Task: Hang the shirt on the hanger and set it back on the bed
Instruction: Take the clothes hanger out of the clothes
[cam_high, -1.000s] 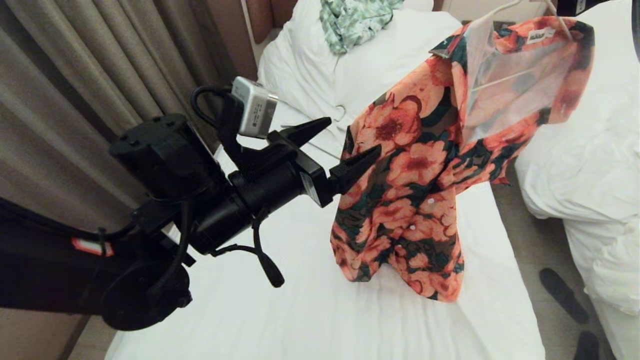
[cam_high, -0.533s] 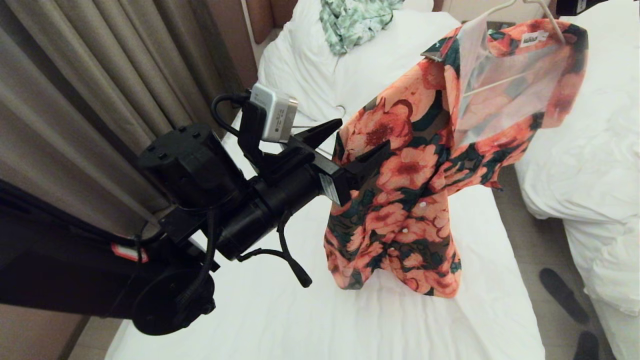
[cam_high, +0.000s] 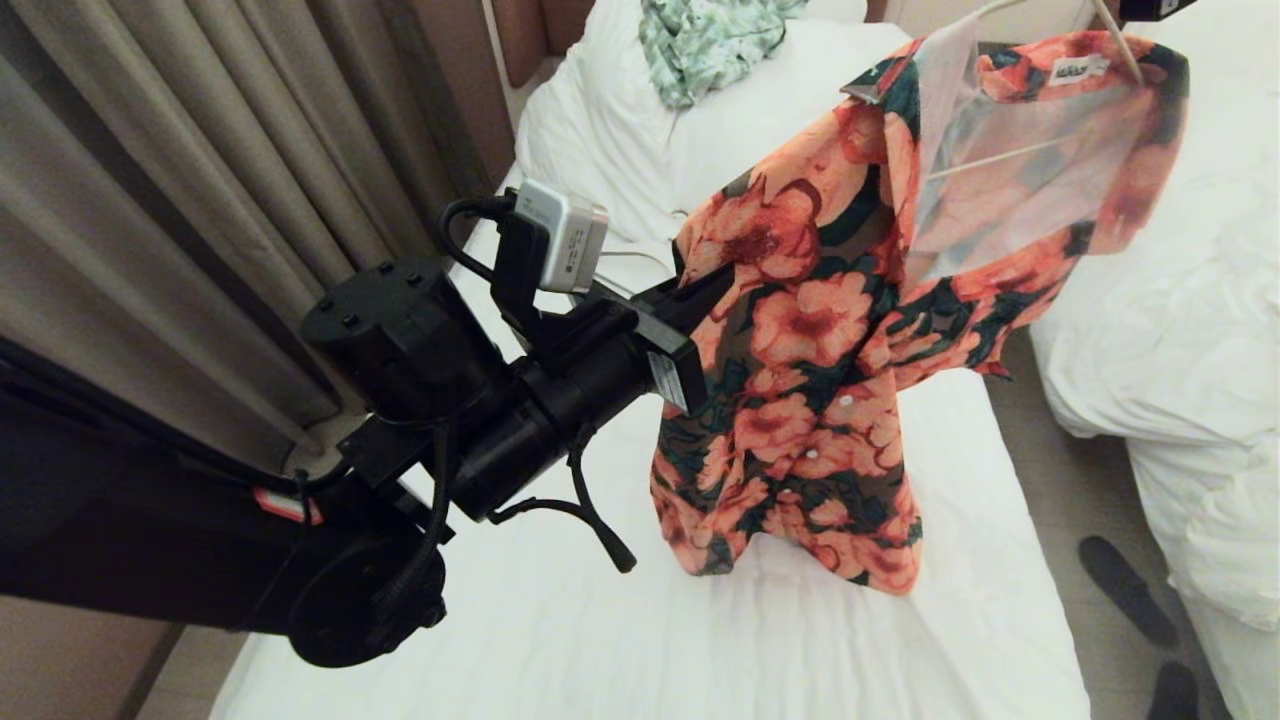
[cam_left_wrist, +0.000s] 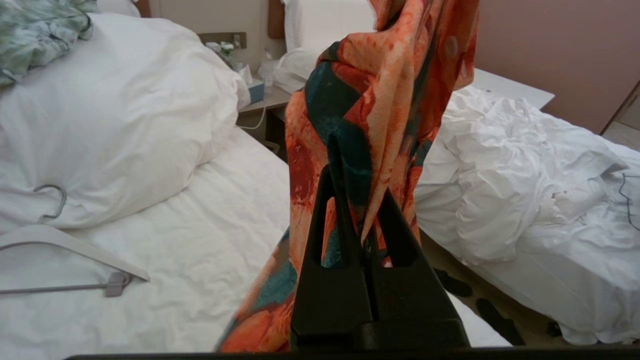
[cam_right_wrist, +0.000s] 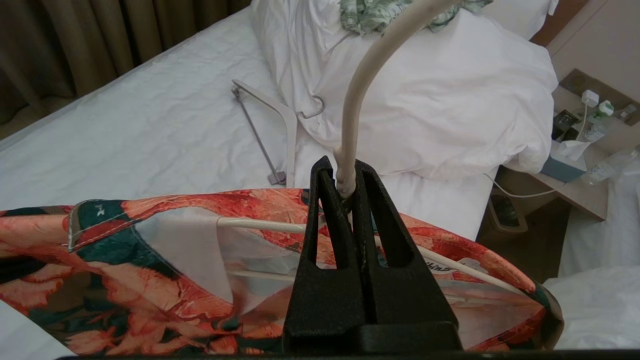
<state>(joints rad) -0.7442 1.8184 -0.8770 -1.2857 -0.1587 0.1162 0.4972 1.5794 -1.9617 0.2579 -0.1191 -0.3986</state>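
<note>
L wrist and head views show my left gripper (cam_left_wrist: 357, 200) pinching the shirt (cam_high: 810, 340) edge, spread a sec ago. R wrist view alone: right gripper (cam_right_wrist: 345, 192) clamps hanger (cam_right_wrist: 350, 125) neck, shirt hanging above bed (cam_high: 620, 620).

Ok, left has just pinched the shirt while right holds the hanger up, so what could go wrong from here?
1. The left gripper is shut on a thin fold of the shirt; a pull may slip off it or drag the shirt down the hanger.
2. The right gripper clamps only the hanger's neck, so a sideways tug could twist it.
3. The hem already touches the bed and could bunch when lowered.
</note>
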